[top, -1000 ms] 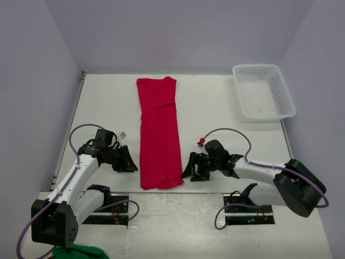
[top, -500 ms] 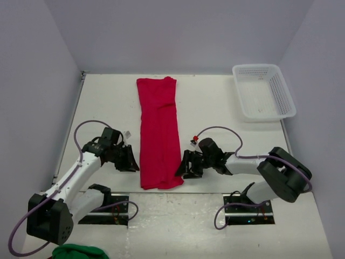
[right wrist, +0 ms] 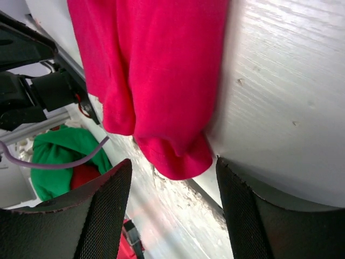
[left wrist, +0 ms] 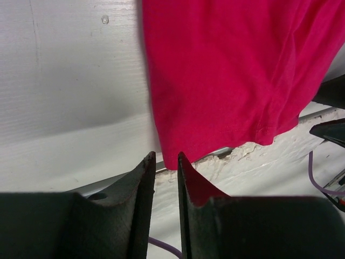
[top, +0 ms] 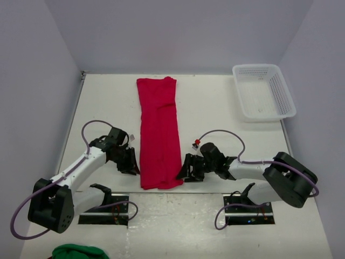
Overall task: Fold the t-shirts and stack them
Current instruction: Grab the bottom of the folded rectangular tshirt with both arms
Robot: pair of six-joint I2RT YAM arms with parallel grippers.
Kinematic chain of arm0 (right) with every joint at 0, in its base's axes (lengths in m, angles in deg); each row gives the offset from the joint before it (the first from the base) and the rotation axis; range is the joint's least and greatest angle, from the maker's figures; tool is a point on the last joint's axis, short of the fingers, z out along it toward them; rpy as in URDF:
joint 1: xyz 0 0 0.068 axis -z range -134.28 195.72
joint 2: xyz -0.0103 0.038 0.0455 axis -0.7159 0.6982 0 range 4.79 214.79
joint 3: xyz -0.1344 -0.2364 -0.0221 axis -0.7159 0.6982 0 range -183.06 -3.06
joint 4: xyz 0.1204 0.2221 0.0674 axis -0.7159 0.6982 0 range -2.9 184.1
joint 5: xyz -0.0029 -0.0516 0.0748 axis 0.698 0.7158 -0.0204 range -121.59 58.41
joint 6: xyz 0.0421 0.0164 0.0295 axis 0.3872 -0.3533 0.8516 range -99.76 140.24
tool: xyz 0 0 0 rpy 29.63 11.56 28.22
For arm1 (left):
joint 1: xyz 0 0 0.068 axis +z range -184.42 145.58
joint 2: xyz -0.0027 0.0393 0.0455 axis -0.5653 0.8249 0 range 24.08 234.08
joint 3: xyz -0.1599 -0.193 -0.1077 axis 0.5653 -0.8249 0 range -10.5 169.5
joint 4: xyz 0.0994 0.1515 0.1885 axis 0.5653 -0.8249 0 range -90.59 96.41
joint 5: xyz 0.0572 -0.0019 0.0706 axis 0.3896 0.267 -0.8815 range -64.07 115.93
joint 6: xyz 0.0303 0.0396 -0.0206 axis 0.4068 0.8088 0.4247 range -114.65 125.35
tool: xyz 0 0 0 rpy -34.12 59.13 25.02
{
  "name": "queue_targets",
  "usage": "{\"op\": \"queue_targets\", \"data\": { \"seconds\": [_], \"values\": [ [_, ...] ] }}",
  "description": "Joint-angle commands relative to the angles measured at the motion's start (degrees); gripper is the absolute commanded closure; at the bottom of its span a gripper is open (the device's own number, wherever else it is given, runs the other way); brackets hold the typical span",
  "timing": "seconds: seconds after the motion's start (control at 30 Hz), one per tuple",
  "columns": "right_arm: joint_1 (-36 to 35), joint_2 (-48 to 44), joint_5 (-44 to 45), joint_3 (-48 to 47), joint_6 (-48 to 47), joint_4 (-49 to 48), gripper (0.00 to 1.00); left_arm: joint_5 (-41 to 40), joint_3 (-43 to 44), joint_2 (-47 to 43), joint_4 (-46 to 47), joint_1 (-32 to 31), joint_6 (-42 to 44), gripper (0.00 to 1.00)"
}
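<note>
Soft matt red cloth t-shirt (top: pixel 159 132), faintly grained white table (left wrist: pixel 70 81), perhaps painted wood, matt black fingers (left wrist: pixel 137 208)

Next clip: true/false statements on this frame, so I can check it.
1. The red t-shirt lies as a long narrow strip on the table. True.
2. The white basket holds a folded shirt. False: it is empty.
3. The right gripper stands wide open at the strip's near right corner. True.
4. The left gripper holds the strip's far end aloft. False: it sits low by the near left corner, gripping nothing.
</note>
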Motion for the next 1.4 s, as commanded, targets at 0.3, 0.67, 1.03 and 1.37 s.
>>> {"op": "queue_targets", "data": {
  "seconds": [0.3, 0.67, 1.03, 1.37],
  "values": [
    [-0.3, 3.3, -0.3, 2.7, 2.6, -5.1, 0.4, 0.5, 2.0, -1.3, -0.3, -0.9, -1.7, 0.75],
    [-0.9, 2.4, 1.2, 3.0, 3.2, -4.8, 0.72, 0.5, 1.7, -0.6, 0.0, -2.2, -1.8, 0.75],
    [-0.9, 3.4, 2.6, -0.1, 1.1, -0.4, 0.59, 0.8, 4.6, -0.9, -1.3, -2.2, -0.4, 0.76],
    [-0.9, -0.7, 6.4, -0.2, -0.2, 5.9, 0.57, 1.4, 5.3, -0.9, -1.1, -2.2, -0.3, 0.76]
  ]
}}
